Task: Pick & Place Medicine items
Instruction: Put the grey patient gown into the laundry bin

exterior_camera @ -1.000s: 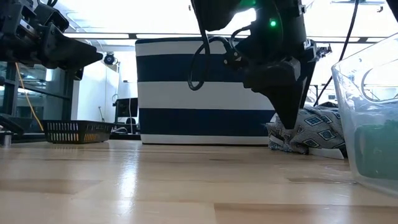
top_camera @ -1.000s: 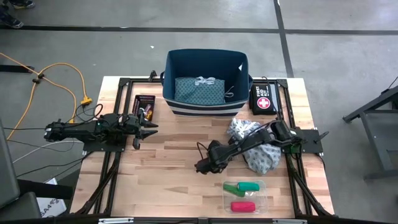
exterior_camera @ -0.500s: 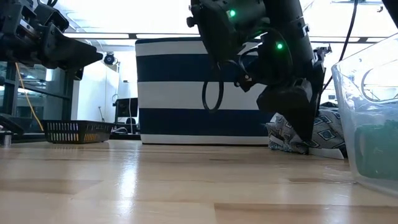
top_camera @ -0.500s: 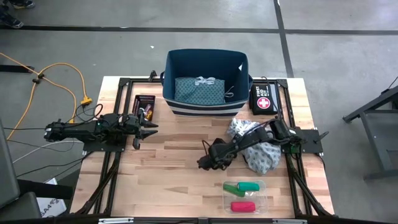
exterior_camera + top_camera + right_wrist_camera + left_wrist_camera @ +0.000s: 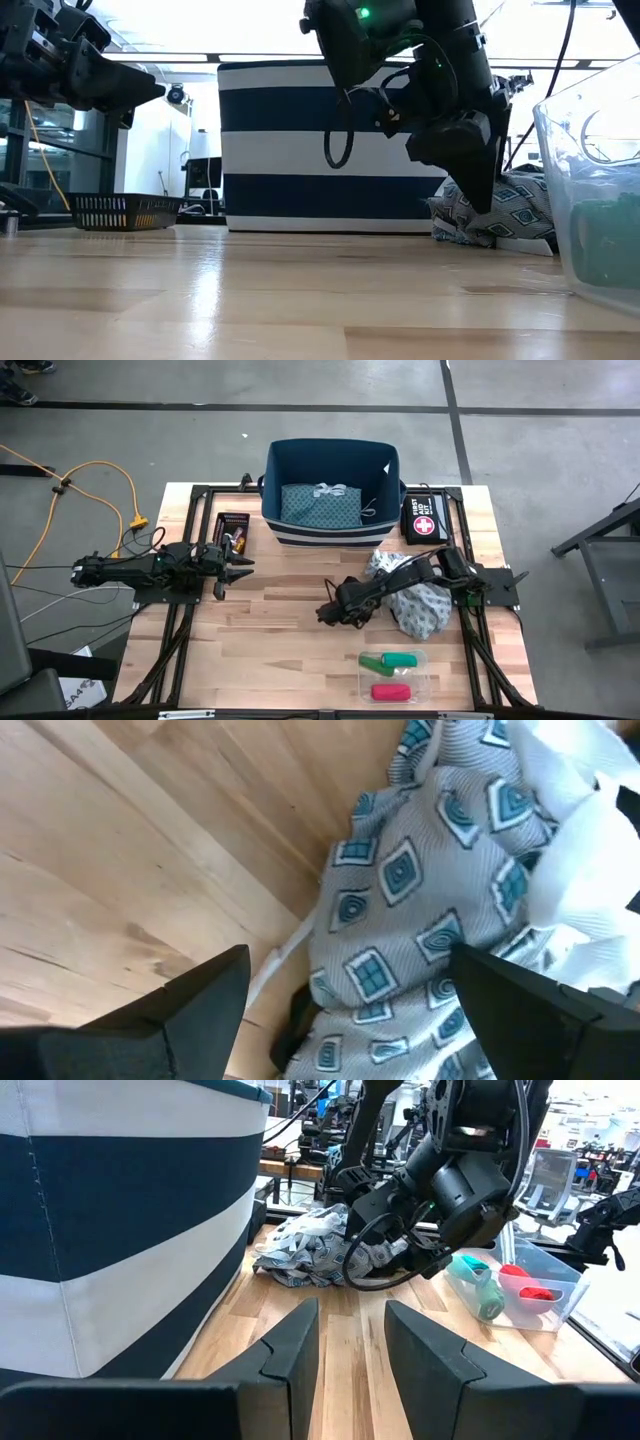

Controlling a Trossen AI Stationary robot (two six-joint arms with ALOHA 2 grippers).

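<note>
While its fingers stand spread with nothing between them, the right gripper (image 5: 327, 614) hangs above bare wood near the table's middle, its wrist camera looking down on the grey cloth (image 5: 420, 910). That cloth (image 5: 415, 598) lies bunched under the right arm, just in front of the striped bin (image 5: 331, 495), which holds a teal cloth (image 5: 320, 505). In the low view the gripper (image 5: 478, 190) points down and is clear of the tabletop.

Nearer the front edge, right of centre, a clear tray (image 5: 392, 676) holds the medicine items: green tubes (image 5: 392, 659) and a red-pink tube (image 5: 389, 692). They lie well apart from the gripper.

Behind the grey cloth, a first aid pouch (image 5: 424, 521) sits beside the bin.

At the table's left side the left gripper (image 5: 232, 567) waits, its fingers (image 5: 295, 1345) parted and empty.
</note>
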